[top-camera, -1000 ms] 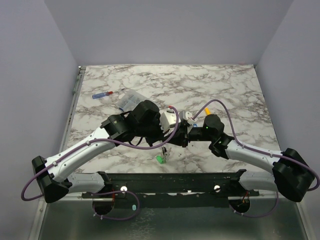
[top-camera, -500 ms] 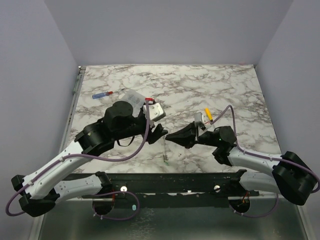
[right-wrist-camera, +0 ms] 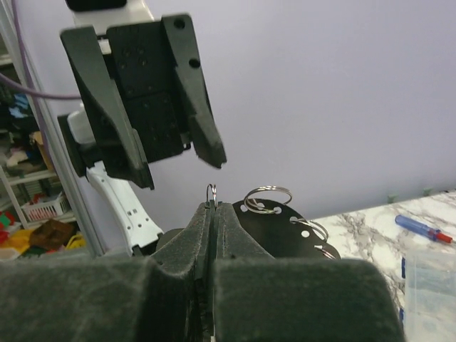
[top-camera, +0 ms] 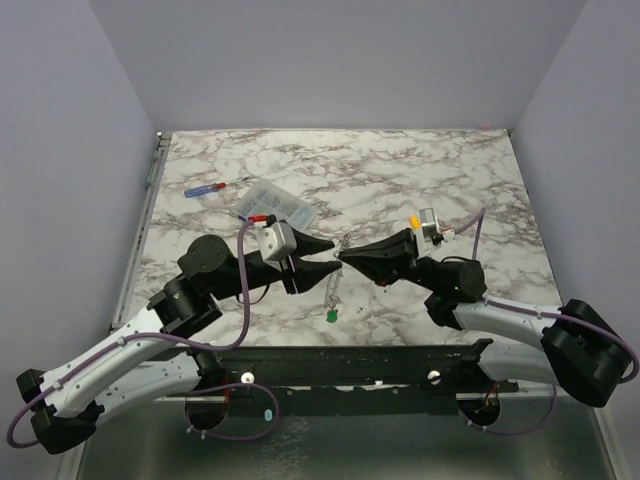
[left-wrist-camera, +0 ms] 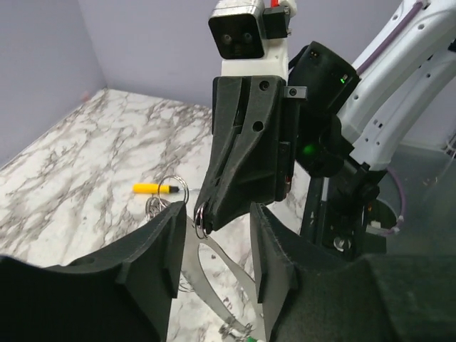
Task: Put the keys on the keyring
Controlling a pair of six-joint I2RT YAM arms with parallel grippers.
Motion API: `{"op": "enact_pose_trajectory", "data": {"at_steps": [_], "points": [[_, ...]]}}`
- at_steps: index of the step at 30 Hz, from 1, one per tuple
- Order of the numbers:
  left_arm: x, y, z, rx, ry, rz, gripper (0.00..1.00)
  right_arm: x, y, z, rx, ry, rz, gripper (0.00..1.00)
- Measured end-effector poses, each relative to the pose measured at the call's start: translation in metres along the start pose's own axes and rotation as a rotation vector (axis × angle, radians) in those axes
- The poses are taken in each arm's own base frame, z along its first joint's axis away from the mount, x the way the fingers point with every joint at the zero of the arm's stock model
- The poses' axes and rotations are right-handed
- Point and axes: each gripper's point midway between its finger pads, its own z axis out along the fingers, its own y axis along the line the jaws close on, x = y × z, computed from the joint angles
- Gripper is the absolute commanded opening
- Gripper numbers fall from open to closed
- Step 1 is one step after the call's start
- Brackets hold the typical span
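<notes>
Clear box, contents unclear, shows from above, not from left wrist. Right end effector pinches keyring; left end effector spread.

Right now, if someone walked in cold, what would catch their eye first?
Above the table's near centre, the two grippers meet tip to tip: the right gripper is shut on the keyring, and the left gripper faces it with its jaws open. The keyring's flat plate hangs down from the pinch, with a green key at its lower end.
</notes>
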Motion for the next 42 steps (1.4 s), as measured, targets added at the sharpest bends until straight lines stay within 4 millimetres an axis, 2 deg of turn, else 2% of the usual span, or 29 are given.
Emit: {"op": "enact_pose_trajectory", "data": {"at_steps": [4,9,11,15,19,23,30,38,39,42], "points": [[-0.005,-0.002,-0.001,0.005,-0.062,-0.010,0.40,-0.015,0.004,0.006,-0.012,-0.037,0.007,0.01],[-0.026,-0.008,-0.008,0.024,-0.141,0.019,0.32,-0.029,0.012,0.009,-0.036,-0.071,0.010,0.01],[-0.029,-0.010,-0.009,0.036,-0.150,0.024,0.31,-0.032,0.014,0.010,-0.043,-0.076,0.015,0.01],[-0.031,-0.015,-0.010,0.064,-0.156,0.032,0.31,-0.038,0.020,0.012,-0.064,-0.084,0.024,0.01],[-0.029,-0.017,-0.009,0.075,-0.149,0.030,0.37,-0.045,0.027,0.013,-0.094,-0.092,0.023,0.01],[-0.024,-0.017,-0.004,0.083,-0.135,0.022,0.37,-0.046,0.031,0.014,-0.111,-0.091,0.028,0.01],[-0.031,-0.019,0.000,0.102,-0.169,0.011,0.26,-0.047,0.034,0.015,-0.128,-0.085,0.035,0.01],[-0.025,-0.019,0.009,0.117,-0.163,0.000,0.27,-0.046,0.035,0.015,-0.136,-0.080,0.037,0.01],[-0.026,-0.019,0.009,0.118,-0.164,0.000,0.25,-0.046,0.035,0.015,-0.135,-0.080,0.037,0.01],[-0.026,-0.019,0.009,0.119,-0.167,0.000,0.08,-0.047,0.035,0.015,-0.137,-0.081,0.036,0.01]]}}
